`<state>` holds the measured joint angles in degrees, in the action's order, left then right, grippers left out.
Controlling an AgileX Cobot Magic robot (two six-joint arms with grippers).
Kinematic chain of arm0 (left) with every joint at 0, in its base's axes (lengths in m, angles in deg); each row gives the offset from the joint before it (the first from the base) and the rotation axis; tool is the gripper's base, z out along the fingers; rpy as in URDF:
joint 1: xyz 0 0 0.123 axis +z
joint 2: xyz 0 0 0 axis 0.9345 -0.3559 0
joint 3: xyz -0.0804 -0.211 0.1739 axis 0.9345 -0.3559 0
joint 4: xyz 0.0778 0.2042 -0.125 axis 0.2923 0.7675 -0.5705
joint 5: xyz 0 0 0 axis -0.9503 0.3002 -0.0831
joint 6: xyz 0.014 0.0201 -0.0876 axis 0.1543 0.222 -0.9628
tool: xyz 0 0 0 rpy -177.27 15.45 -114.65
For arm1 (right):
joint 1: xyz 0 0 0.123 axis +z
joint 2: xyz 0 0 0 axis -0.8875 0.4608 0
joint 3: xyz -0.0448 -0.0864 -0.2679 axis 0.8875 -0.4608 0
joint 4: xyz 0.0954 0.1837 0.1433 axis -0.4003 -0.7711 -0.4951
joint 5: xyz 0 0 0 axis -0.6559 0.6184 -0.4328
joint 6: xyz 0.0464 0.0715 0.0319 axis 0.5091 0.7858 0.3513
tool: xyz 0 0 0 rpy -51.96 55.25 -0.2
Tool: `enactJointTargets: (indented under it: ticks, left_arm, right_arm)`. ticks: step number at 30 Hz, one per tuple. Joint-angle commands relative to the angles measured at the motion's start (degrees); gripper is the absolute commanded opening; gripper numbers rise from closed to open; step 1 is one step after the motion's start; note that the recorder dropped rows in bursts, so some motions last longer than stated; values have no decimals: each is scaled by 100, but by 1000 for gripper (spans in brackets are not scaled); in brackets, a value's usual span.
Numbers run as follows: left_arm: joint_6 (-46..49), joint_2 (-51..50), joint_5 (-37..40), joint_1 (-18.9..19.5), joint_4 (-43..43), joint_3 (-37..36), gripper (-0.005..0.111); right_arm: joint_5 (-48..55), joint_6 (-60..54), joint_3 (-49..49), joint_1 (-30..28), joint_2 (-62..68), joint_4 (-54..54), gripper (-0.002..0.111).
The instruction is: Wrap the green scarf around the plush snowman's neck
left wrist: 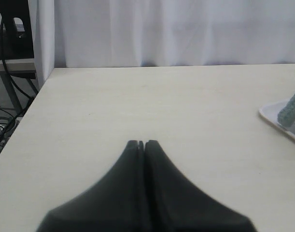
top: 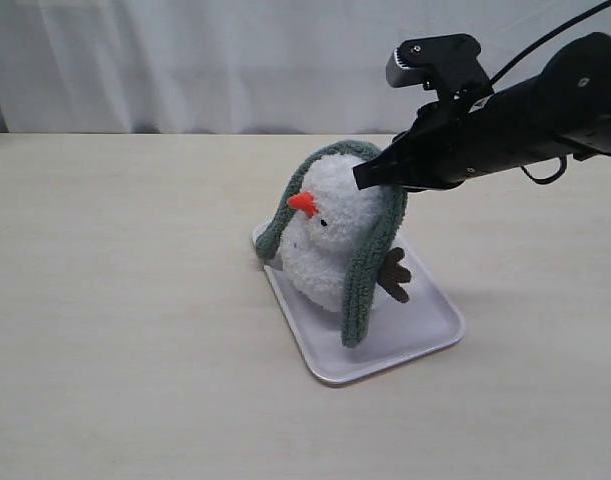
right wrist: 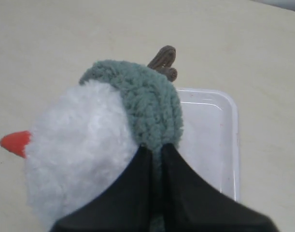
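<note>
1. One plush snowman (top: 330, 240) sits upright on one white tray (top: 425, 335), which lies on the table (top: 115, 300) a little toward 4 o'clock of the table's middle in the exterior view
2. On the snowman I count one orange nose (top: 302, 203) pointing to about 9 o'clock, one black bead eye (top: 323, 222) just beside it, and one brown twig arm (top: 395, 275) sticking out at 4 o'clock
3. One green scarf (top: 365, 280) is draped over the top of the head like a hood. One end hangs down the 9 o'clock side of the body; the other hangs at 5 o'clock, its tip touching the tray
4. Two arms, one seen in the exterior view. The right one comes in from 2 o'clock, and the right gripper (top: 370, 172) meets the scarf at the 1 o'clock side of the head. In the right wrist view its fingers are pinched narrow with the knit caught between them
5. The left gripper (left wrist: 141, 143) shows only in its own wrist view: fingers pressed together, nothing between them, over bare table and well apart from the tray
6. One white curtain (top: 185, 60) hangs behind the table at 12 o'clock
</note>
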<state>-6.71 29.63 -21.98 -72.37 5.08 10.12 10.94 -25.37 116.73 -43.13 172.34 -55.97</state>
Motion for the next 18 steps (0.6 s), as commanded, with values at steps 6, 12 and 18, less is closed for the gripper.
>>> enactJointTargets:
  ticks: [6,12,18]
  left_arm:
    - [-21,18,-34,20,0,-15,0]
    - [-21,18,-35,20,12,-15,0]
    - [-21,18,-35,20,12,-15,0]
  right_arm:
    - [284,173,28,-23,172,344,4]
    - [472,172,28,-23,347,449,4]
    - [464,231,28,-23,360,419,4]
